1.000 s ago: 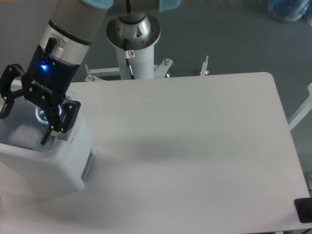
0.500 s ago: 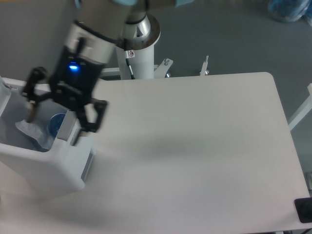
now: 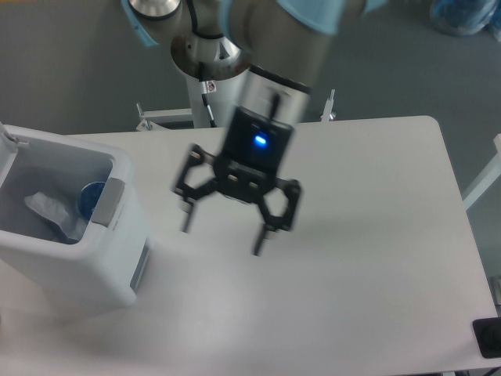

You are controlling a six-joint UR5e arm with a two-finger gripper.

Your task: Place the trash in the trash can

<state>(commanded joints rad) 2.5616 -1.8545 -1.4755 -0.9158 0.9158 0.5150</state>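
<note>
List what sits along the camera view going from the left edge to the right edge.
Trash can with the plastic bag then the blue-capped bottle inside it → open, empty end effector over the table → dark object at the table's right corner.

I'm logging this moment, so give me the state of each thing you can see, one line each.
gripper: open, empty, above the table, away from the bin.
trash can: upright, open top, on the table's left edge.
bottle: inside the trash can.
plastic bag: crumpled inside the trash can.
table: white top.
</note>
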